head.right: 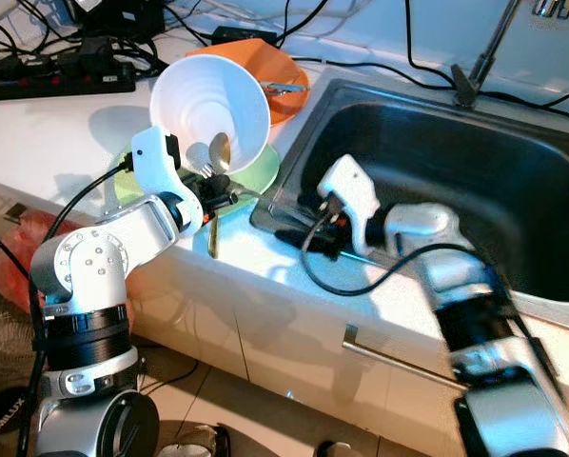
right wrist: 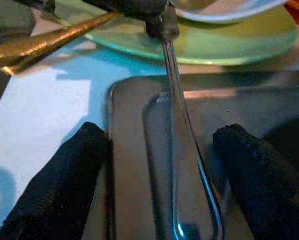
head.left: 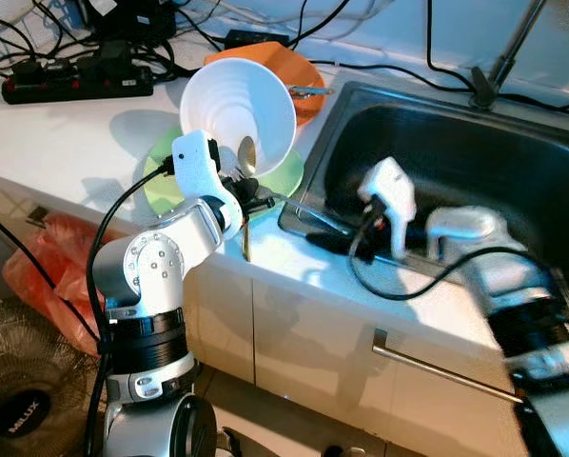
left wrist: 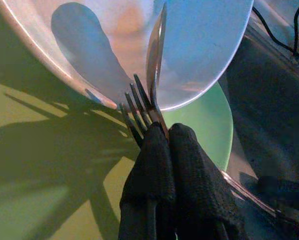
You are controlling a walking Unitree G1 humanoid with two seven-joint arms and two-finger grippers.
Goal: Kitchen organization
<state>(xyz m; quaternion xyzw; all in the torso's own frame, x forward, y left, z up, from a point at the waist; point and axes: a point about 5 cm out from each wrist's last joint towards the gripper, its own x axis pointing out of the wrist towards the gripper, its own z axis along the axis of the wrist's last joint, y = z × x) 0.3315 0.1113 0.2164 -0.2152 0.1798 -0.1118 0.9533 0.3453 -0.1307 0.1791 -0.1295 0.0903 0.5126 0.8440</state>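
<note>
At the sink rim, left claw pinches fork; right claw spread beside it.

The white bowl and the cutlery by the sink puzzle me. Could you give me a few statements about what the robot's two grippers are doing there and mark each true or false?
1. The left gripper is shut on a fork and a spoon. True.
2. The white bowl lies flat inside the sink. False: it is tipped up over the green plate on the counter.
3. The right gripper is open beside a silver handle. True.
4. The orange plate sits in front of the bowl. False: it is behind the bowl.
</note>
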